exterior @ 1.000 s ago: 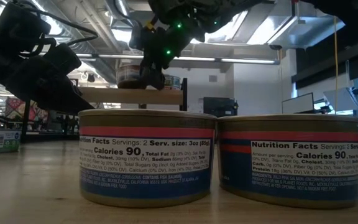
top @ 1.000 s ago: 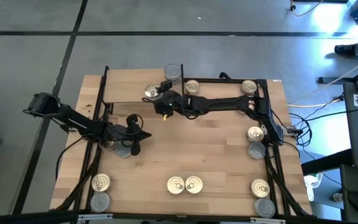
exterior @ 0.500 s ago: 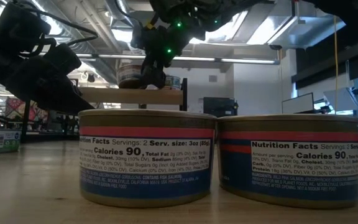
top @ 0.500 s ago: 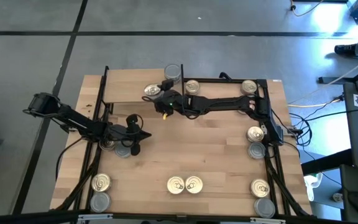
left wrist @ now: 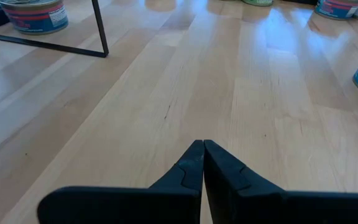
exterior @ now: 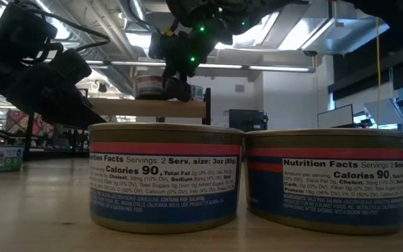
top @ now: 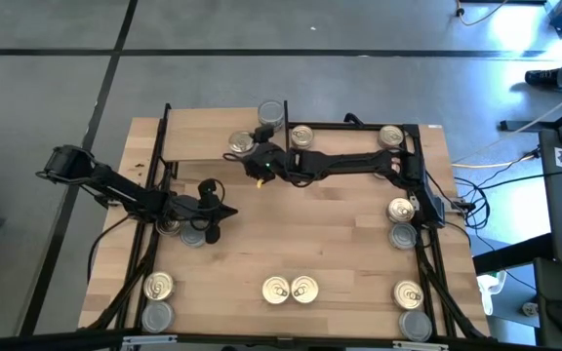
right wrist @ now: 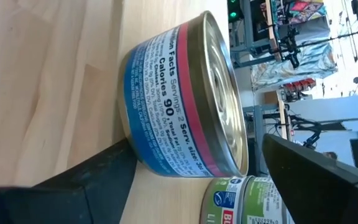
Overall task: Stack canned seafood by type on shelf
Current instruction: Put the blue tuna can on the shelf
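On the shelf (top: 195, 146) in the high view, right gripper (top: 252, 156) sits just beside a tuna can (top: 239, 143), far nearer than the left gripper (top: 211, 222), which is shut and empty mid-table. Right wrist view: fingers spread wide either side of the upright can (right wrist: 179, 106), not clamping it.

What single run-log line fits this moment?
right gripper: open beside blue-label tin on shelf | left gripper: shut, idle over tabletop
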Action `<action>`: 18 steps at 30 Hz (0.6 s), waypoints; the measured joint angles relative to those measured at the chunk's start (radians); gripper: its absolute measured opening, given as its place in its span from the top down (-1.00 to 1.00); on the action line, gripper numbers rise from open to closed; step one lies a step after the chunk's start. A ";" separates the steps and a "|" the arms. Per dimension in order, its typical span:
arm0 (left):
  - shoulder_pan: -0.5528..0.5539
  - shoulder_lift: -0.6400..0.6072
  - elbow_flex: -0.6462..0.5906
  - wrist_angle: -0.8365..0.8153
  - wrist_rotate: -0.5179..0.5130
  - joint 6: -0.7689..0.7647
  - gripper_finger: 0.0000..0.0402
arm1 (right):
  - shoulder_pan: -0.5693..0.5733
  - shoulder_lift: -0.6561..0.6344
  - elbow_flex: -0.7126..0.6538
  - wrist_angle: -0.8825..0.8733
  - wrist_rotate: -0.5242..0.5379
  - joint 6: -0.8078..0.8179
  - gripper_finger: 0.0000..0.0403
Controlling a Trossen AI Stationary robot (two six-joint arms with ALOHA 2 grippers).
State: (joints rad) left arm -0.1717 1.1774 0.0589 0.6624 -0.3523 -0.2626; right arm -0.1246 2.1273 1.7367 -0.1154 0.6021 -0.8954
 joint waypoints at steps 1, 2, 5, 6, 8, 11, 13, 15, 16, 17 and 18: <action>0.000 0.000 0.000 0.000 0.000 0.000 0.96 | 0.001 0.000 0.000 0.000 0.001 -0.004 -0.69; 0.000 0.000 0.000 0.000 0.000 0.000 0.96 | 0.001 0.000 0.000 0.000 0.001 -0.007 -0.69; 0.000 0.000 0.000 0.000 0.000 -0.005 0.96 | 0.001 0.000 0.000 -0.001 0.013 -0.007 -0.69; 0.000 0.000 0.000 0.000 0.000 -0.005 0.96 | 0.001 -0.003 0.000 -0.007 0.017 -0.008 -0.69; 0.000 0.000 0.000 0.000 0.000 -0.007 0.96 | 0.008 -0.008 0.000 -0.024 0.018 -0.008 -0.69; 0.000 0.000 0.000 0.000 0.000 -0.006 0.96 | 0.015 -0.023 -0.001 -0.048 0.026 -0.008 -0.69; 0.000 0.000 0.000 0.000 0.000 -0.006 0.96 | 0.022 -0.031 -0.001 -0.044 0.028 -0.008 -0.69; 0.000 0.000 0.000 0.003 0.000 -0.006 0.96 | 0.023 -0.035 -0.001 -0.049 0.029 -0.008 -0.69; 0.000 0.000 0.000 0.003 0.000 -0.005 0.96 | 0.023 -0.036 -0.001 -0.052 0.036 -0.007 -0.69; 0.000 0.000 0.000 0.005 0.000 -0.005 0.96 | 0.023 -0.039 -0.001 -0.065 0.054 -0.006 -0.69; 0.000 0.000 0.000 0.009 0.000 -0.005 0.96 | 0.028 -0.045 -0.001 -0.097 0.073 -0.002 -0.69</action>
State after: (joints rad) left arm -0.1716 1.1775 0.0592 0.6709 -0.3519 -0.2677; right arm -0.0967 2.0819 1.7355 -0.2123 0.6755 -0.8976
